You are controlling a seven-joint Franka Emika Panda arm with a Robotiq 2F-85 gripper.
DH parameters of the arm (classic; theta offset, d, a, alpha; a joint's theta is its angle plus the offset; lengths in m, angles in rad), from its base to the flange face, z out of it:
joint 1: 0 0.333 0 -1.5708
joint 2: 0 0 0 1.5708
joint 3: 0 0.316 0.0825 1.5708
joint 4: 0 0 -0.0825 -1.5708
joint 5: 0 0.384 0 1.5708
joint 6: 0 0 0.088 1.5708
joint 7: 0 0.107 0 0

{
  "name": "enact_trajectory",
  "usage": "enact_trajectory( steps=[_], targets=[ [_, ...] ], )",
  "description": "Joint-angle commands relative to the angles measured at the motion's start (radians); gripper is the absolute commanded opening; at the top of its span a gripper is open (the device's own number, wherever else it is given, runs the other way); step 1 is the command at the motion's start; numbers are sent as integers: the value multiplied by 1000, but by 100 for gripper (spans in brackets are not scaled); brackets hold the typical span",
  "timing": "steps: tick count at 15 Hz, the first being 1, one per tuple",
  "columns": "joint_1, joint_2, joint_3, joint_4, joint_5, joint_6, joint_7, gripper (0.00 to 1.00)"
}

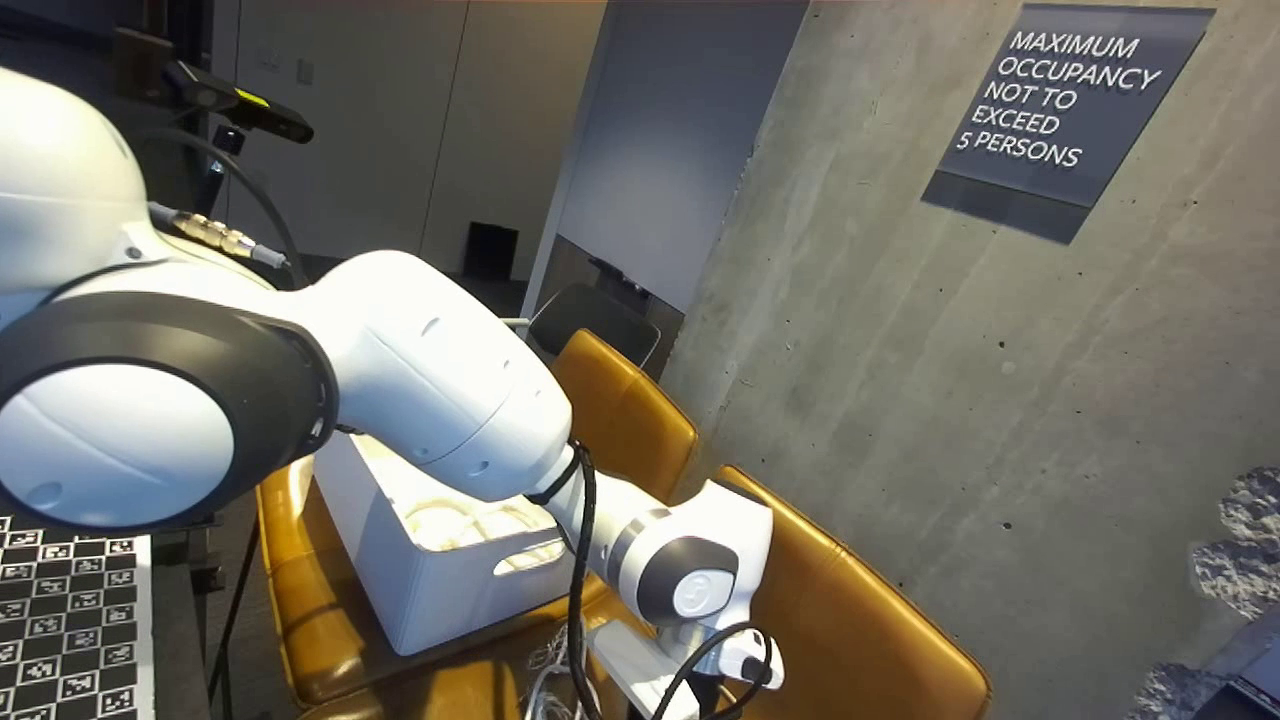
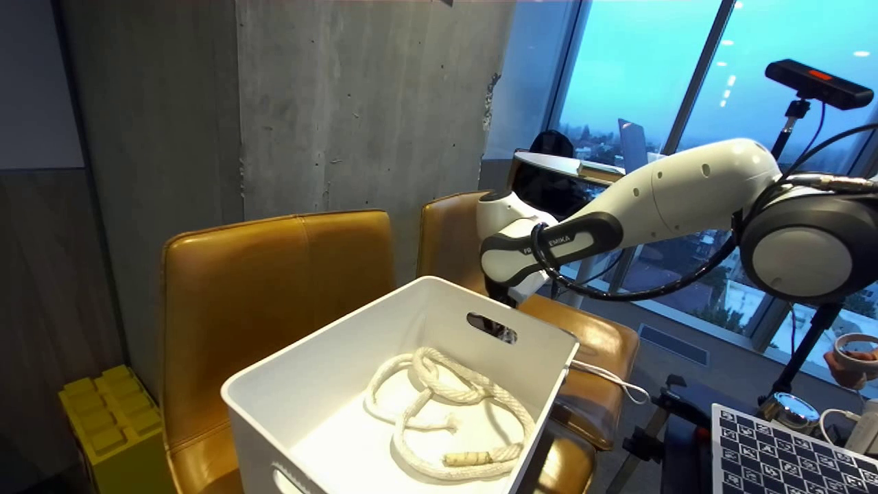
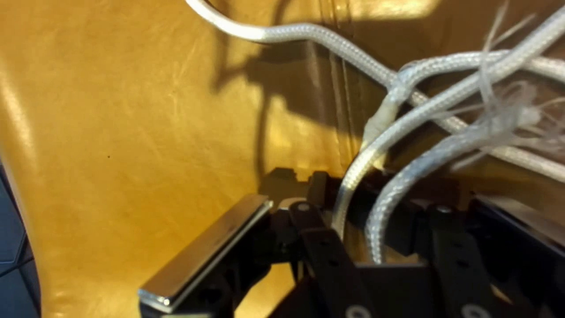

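My gripper (image 3: 340, 199) is low over a tan leather chair seat (image 3: 154, 110). It is closing on a white braided cord (image 3: 423, 108); one strand runs between the fingertips, and a second strand with a frayed end curves down in front of the right finger. The cord's exact contact with the pads is partly hidden. More cord lies loose across the seat. In an exterior view the gripper (image 1: 705, 690) is cut off at the bottom edge beside the cord bundle (image 1: 545, 685). In an exterior view it (image 2: 504, 293) is mostly hidden behind a white bin (image 2: 329, 336).
The bin stands beside the gripper on another tan chair (image 2: 281, 261), with a thick white rope (image 2: 466, 391) coiled inside. A cord loop (image 2: 607, 374) hangs past the bin's corner. A concrete wall (image 1: 950, 400) rises behind the chairs. A patterned board (image 2: 775, 453) lies near the robot base.
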Motion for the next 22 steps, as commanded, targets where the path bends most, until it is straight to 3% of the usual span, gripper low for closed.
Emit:
enact_trajectory(
  steps=[1,5,13,22],
  targets=[
    [-12,40,-18,49,-8,-30,-5,0],
    [0,6,-19,24,-8,-36,-2,2],
    [82,-282,-13,-134,-5,-124,6,2],
    [233,-680,-5,-477,-16,-152,-1,2]
  ],
)
